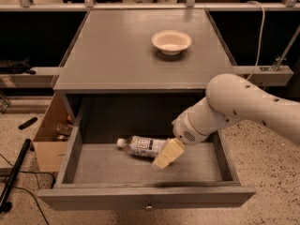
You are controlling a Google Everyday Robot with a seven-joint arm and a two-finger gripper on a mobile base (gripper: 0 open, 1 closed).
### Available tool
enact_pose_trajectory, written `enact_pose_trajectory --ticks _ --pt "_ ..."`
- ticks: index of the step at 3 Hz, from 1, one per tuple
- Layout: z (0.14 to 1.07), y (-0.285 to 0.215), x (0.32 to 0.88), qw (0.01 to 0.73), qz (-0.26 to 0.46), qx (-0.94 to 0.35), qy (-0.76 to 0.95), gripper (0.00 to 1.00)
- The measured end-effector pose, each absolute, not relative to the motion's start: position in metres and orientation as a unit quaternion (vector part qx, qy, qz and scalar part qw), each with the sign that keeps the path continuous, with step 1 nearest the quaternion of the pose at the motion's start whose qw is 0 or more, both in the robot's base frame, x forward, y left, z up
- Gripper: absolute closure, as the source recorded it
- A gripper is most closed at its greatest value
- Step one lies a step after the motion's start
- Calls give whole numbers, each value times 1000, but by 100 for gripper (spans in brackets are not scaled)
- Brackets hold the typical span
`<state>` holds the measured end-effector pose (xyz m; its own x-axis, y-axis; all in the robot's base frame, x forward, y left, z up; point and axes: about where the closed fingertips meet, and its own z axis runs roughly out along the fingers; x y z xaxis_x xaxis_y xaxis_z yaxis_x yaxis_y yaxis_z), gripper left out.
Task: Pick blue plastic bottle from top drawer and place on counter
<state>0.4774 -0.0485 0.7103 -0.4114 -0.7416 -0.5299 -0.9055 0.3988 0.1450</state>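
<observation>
One blue plastic bottle [142, 146] in top drawer [112, 167], gripper [164, 157] beside it, state unclear

Blue plastic bottle [143, 146] lies in drawer [103, 167], claw [161, 160] beside.

Clear plastic bottle [143, 146] lies in the open grey wooden drawer [140, 197], gripper [165, 157] at its right end; a white round bowl [171, 41] sits on the grey counter [117, 60] above.
</observation>
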Motion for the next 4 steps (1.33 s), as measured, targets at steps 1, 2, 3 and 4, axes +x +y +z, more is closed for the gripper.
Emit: enact_pose_trajectory --ticks 1,2,3,4 --pt "701 -35 486 212 184 -516 809 0" --pt "685 -34 490 222 158 -517 811 0" --pt "683 -34 492 227 152 -517 812 0" --pt "687 -35 491 233 146 -515 812 0"
